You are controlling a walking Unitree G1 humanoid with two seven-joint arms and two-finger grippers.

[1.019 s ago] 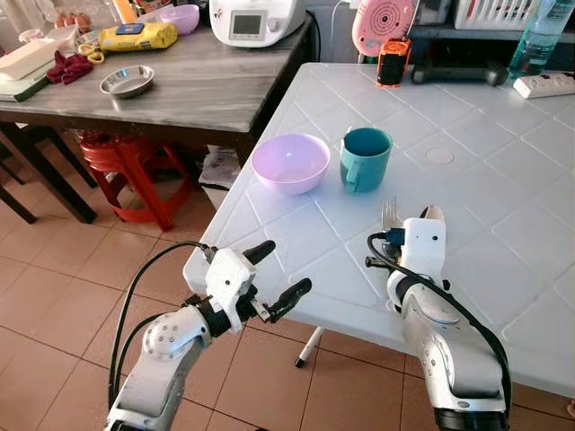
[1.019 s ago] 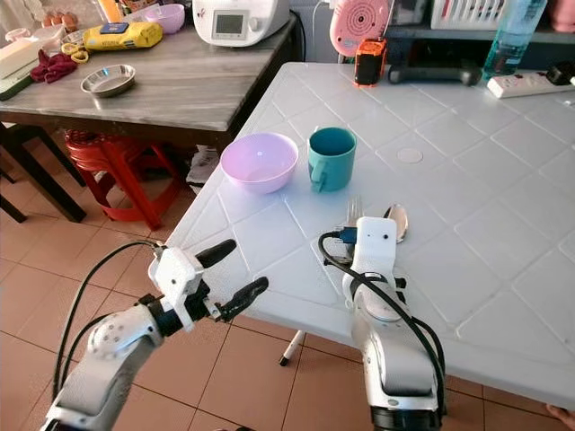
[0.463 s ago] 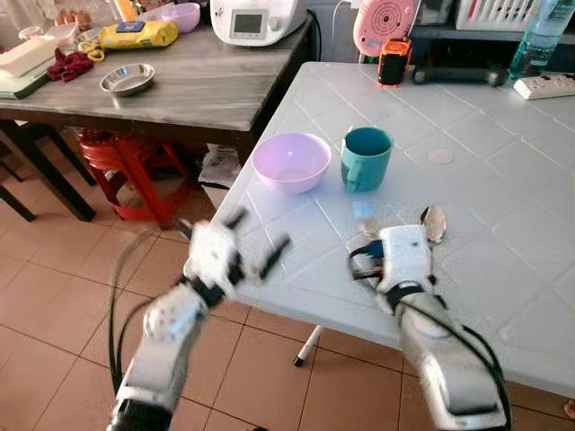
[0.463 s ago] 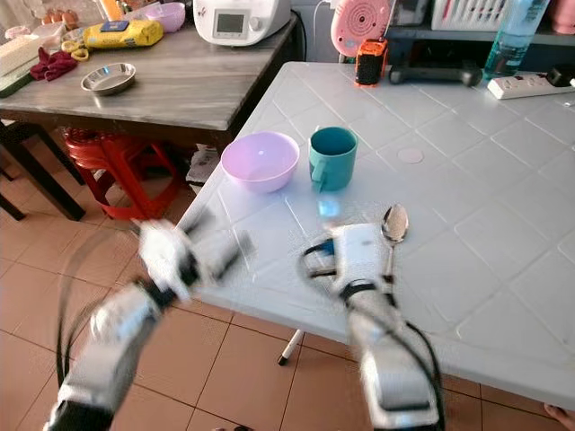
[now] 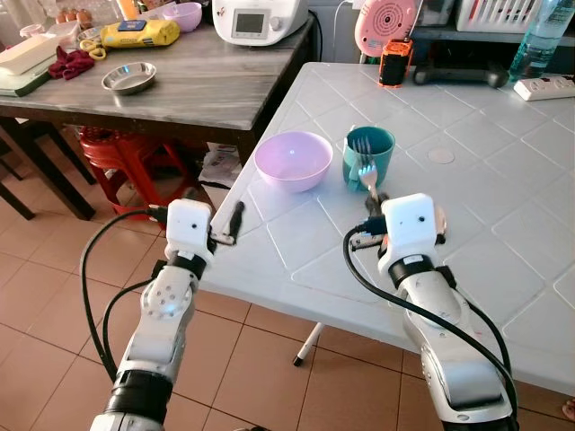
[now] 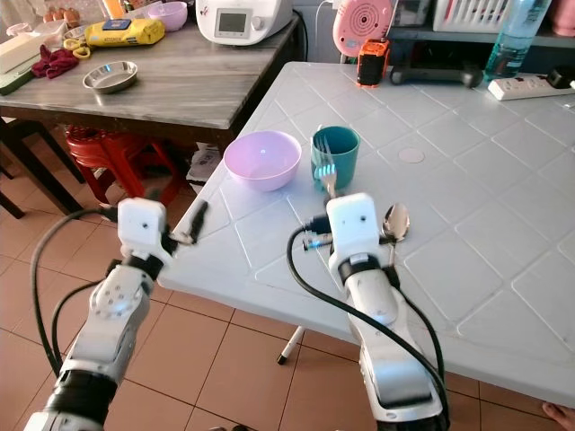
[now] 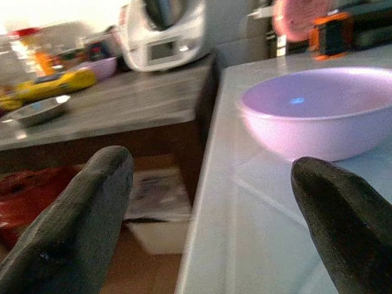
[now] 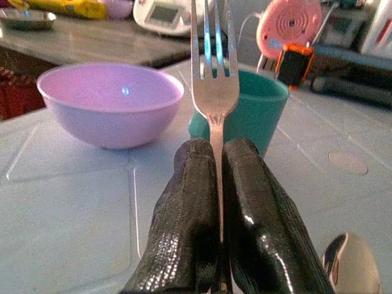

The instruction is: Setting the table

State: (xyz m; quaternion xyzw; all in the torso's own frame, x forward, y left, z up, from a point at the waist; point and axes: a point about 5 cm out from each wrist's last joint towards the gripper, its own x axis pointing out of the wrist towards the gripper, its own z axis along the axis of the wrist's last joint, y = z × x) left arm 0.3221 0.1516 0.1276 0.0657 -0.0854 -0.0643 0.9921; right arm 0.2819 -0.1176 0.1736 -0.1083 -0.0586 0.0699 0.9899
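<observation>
White tiled table (image 5: 503, 180) is carrying one lilac bowl (image 5: 291, 162), holding nothing, with one teal mug (image 5: 367, 155) just beside it at 3 o'clock. Right gripper (image 8: 214, 184) is pinching one fork (image 8: 214, 73), tines up, in front of the mug. One spoon (image 6: 395, 221) is lying at the wrist's 3 o'clock. Left gripper (image 7: 208, 214) is hovering spread at the table edge, bowl at 12 o'clock.

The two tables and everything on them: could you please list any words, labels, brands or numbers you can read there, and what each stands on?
No text can be read.
Yellow packet: blue label, print too small.
White appliance: display blurred.
Orange device: markings too small.
Bottle: no legible label.
Teal mug, pink bowl, fork in the right pincer: plain, no markings.
</observation>
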